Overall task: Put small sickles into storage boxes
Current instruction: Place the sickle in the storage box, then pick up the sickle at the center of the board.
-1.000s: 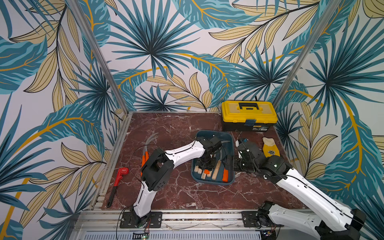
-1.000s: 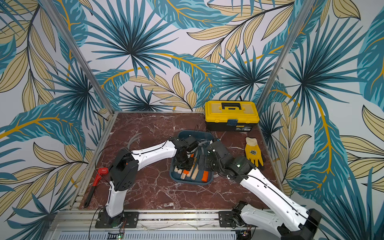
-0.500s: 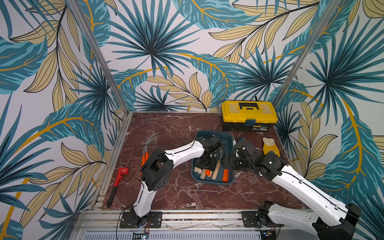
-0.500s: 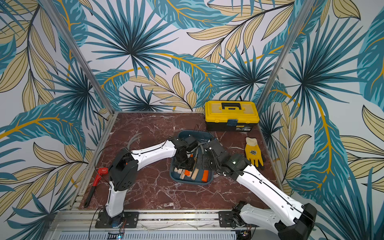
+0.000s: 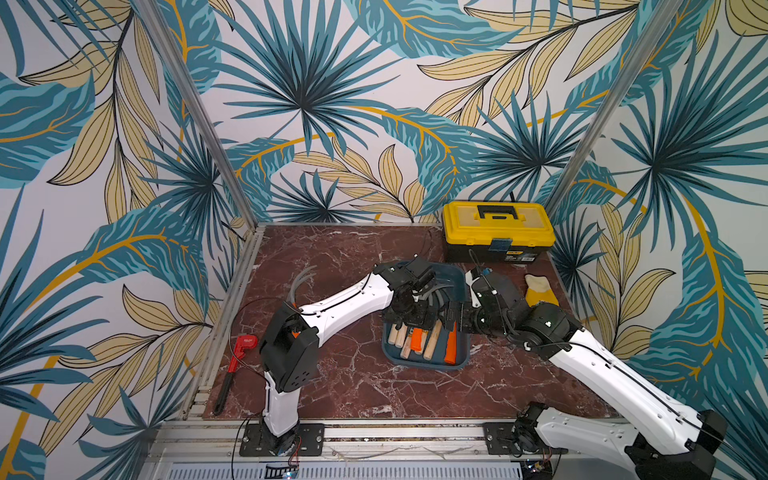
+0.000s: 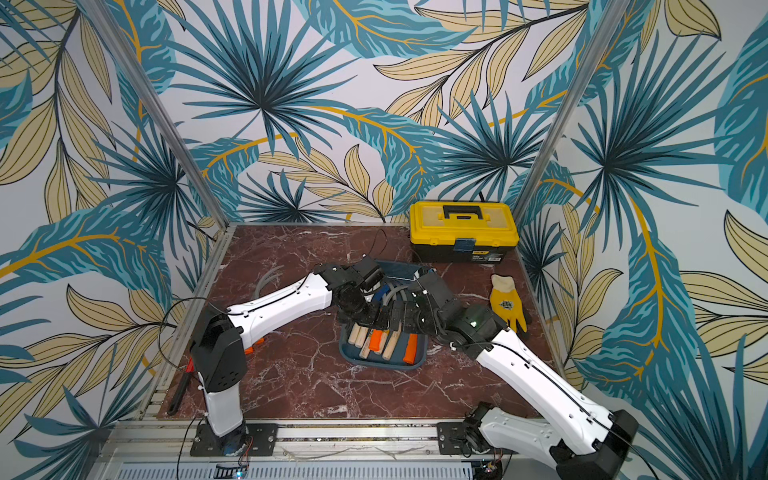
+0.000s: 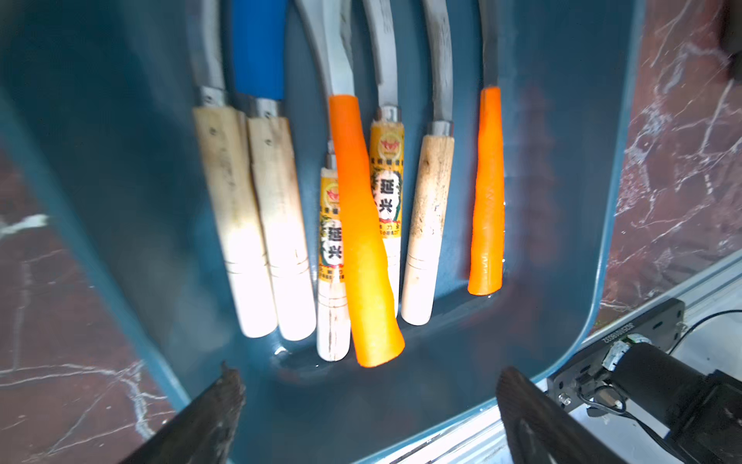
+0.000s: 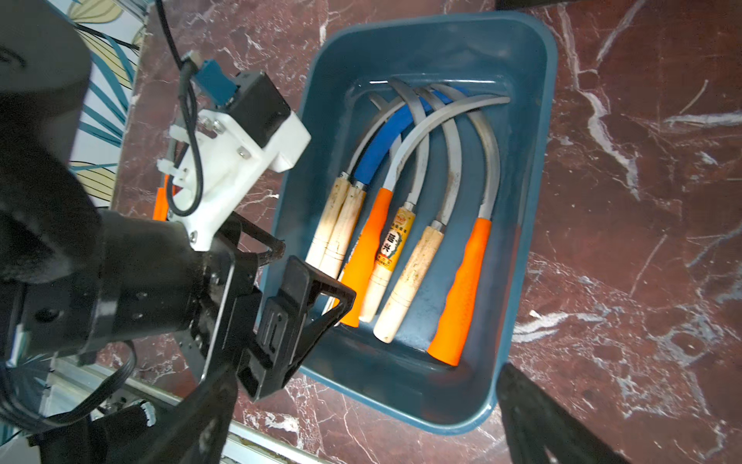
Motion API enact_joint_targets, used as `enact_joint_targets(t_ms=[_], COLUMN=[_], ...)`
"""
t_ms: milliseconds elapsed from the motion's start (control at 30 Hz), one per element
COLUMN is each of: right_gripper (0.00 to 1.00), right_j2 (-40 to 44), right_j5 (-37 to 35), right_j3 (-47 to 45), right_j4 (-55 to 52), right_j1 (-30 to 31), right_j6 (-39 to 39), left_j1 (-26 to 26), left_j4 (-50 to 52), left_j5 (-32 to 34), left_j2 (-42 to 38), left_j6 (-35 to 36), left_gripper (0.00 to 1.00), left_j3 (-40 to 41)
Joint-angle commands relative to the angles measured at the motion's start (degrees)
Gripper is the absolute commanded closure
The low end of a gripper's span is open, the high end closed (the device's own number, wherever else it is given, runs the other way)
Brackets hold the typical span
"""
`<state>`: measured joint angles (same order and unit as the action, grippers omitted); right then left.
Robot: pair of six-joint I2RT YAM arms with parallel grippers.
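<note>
The dark teal storage box (image 5: 424,365) (image 6: 382,366) sits mid-table and holds several small sickles (image 8: 405,241) side by side, handles pale wood or orange, one blade blue (image 7: 259,48). An orange-handled sickle (image 7: 361,241) lies across two labelled ones. My left gripper (image 7: 369,377) (image 5: 409,318) hovers open over the handle ends, holding nothing. My right gripper (image 8: 365,377) (image 5: 446,320) hangs open above the box's near end, also holding nothing. More sickles lie on the table behind the left arm, grey blades (image 5: 301,278) and an orange handle (image 6: 249,350) showing.
A yellow-and-black toolbox (image 5: 498,228) stands at the back right. A yellow glove (image 5: 540,291) lies right of the box. A red-headed wrench (image 5: 237,353) lies along the left edge. An aluminium rail (image 5: 374,432) runs along the front.
My left gripper's jaws have spread wide over the box. The right arm has barely moved, its gripper still over the box beside the left one.
</note>
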<state>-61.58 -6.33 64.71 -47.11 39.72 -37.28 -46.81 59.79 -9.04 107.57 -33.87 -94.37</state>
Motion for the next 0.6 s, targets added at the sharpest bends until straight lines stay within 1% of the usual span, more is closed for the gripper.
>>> enact_joint_targets(t_ms=[0, 233, 567], right_gripper=[0.0, 0.01, 0.0], right_j2=[-0.98, -4.2, -8.5], right_j5=[2.36, 4.92, 7.12], right_j3=[0.95, 2.57, 3.94], right_j4=[3.08, 5.44, 8.67], right_j1=[-0.12, 0.39, 1.05], right_j6=[0.31, 0.75, 1.7], left_j1=[1.68, 5.37, 11.85], left_j4=[1.64, 1.85, 1.82], left_j5=[2.29, 5.97, 7.14], left_j2=[-3.34, -8.59, -13.65], left_j6=[0.83, 2.53, 3.72], left_gripper=[0.01, 0.01, 0.01], left_j3=[1.65, 5.74, 10.75])
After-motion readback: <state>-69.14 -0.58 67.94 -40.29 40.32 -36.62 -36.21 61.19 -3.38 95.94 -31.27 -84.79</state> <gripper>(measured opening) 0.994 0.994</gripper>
